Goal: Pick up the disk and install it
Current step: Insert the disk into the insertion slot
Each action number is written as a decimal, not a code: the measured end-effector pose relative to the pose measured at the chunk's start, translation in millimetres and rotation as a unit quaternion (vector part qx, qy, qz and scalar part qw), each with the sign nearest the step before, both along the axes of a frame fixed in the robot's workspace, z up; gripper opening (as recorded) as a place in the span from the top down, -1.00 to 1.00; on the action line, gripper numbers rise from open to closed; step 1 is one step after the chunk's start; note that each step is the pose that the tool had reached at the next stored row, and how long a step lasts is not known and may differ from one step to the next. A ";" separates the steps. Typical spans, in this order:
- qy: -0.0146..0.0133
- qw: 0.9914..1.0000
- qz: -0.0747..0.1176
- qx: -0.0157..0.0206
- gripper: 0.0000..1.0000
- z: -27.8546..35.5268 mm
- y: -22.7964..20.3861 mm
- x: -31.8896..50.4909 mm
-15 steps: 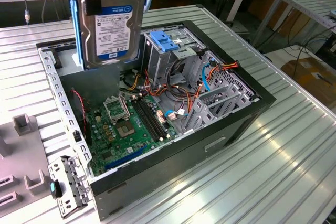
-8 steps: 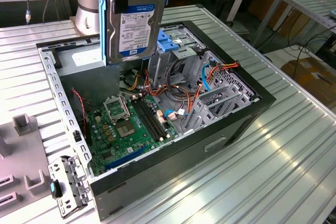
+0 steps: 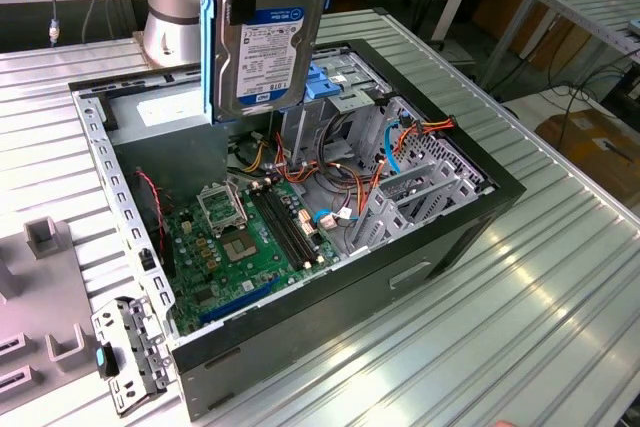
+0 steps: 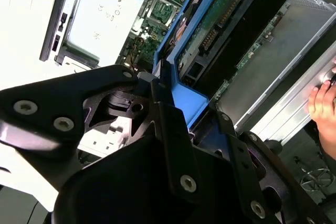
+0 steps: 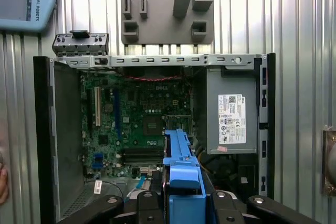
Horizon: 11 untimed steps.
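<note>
Plainly, the fingers were clamped on the disk. They gripped its upper end, with one of the blue rails running up between them in both wrist views. The disk hung upright in the air with its label toward the exterior camera, over the inside of the open case and touching nothing below.

By my judgement it would handle as a stiff, dense metal slab: heavy for its bulk, smooth on its faces and so apt to slip, and easily hurt by a knock. Its green circuit board lay bare on the back in the second wrist view. The hold was across the disk's thickness, with one finger on the label face and the other on the back. The plastic rails might give a little under pressure.

Under the disk lay the motherboard, and beside that the grey power supply. A light-blue bracket stood just behind the disk in the exterior view, with cables bunched below it. The case rested on its side on the ribbed metal worktop. A person's hand lay just beside the case — well apart from the disk.
</note>
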State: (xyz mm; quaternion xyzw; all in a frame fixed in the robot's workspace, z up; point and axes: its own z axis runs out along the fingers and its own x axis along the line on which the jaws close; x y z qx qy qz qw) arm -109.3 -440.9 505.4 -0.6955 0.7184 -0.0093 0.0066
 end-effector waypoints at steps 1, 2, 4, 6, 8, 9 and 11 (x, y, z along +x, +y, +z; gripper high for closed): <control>0.000 1.000 0.000 0.000 0.25 0.0 0.0 0.1; 0.000 1.000 0.000 0.000 0.25 0.0 0.0 0.1; 0.000 1.000 0.000 0.000 0.25 0.0 0.0 0.2; 0.000 1.000 0.000 0.000 0.25 0.0 0.0 0.3; 0.000 1.000 0.000 0.000 0.25 0.0 0.0 0.4; 0.000 1.000 0.000 0.000 0.25 0.0 -0.1 0.5; 0.000 1.000 0.000 0.000 0.25 0.0 -1.8 0.5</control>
